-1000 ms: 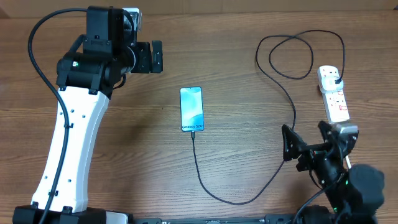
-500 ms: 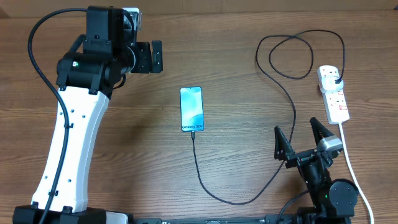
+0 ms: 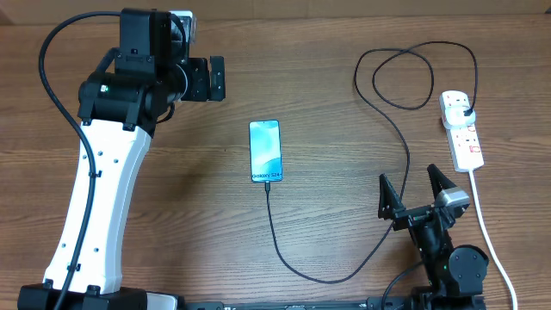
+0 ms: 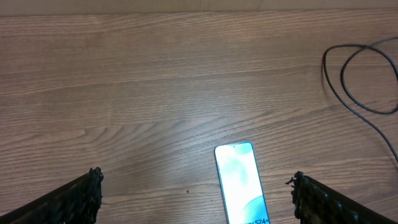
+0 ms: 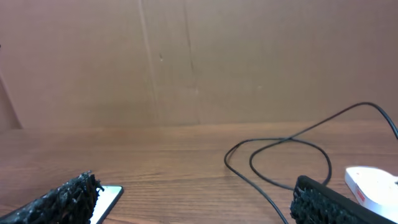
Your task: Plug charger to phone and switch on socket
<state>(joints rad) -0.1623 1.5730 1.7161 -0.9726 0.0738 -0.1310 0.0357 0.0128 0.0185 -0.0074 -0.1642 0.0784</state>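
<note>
Wooden surface (image 3: 336, 95) holds the phone (image 3: 265, 151), with the charger (image 3: 269, 202) meeting its near edge and plugged into the power strip (image 3: 461, 131) at right. Left end effector (image 4: 198, 194) and right end effector (image 3: 406, 176) both gape, empty.

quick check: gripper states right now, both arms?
Left gripper: open, holding nothing.
Right gripper: open, holding nothing.

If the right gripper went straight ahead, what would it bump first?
Hard to say; the charger's cable loop lies ahead of the right gripper, though it might pass over; height is unclear.
</note>
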